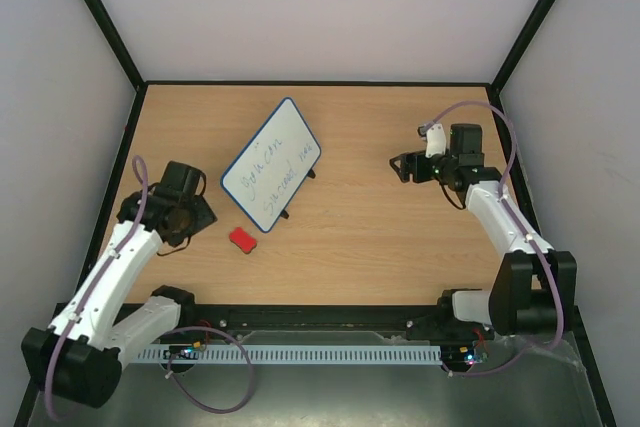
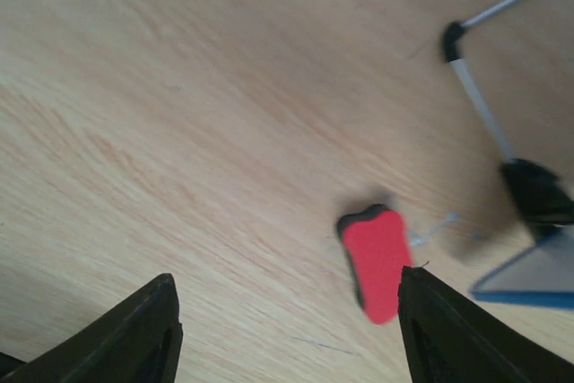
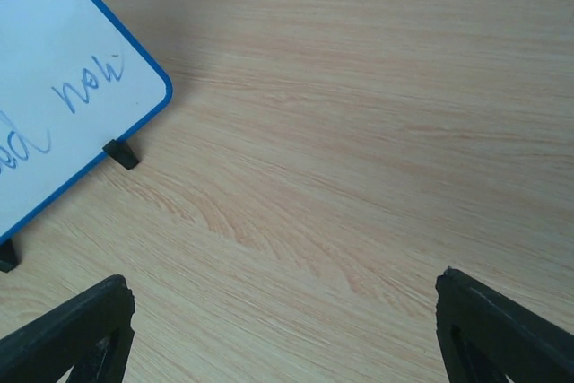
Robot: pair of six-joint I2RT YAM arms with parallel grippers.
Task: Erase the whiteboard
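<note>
The whiteboard (image 1: 270, 164) with its blue rim stands tilted on small black feet at the table's centre left, bearing dark handwriting; its corner shows too in the right wrist view (image 3: 63, 105). A small red eraser block (image 1: 241, 239) lies on the wood just in front of the board. My left gripper (image 1: 197, 215) hovers left of the eraser, open, with nothing between its fingers; in its own view the eraser (image 2: 377, 262) lies just ahead of the right fingertip (image 2: 448, 329). Over at the right, my right gripper (image 1: 400, 167) is open wide over bare wood, facing the board.
Black-framed walls enclose the wooden table (image 1: 350, 237) on three sides. A perforated rail (image 1: 300, 354) and cables run along the near edge by the arm bases.
</note>
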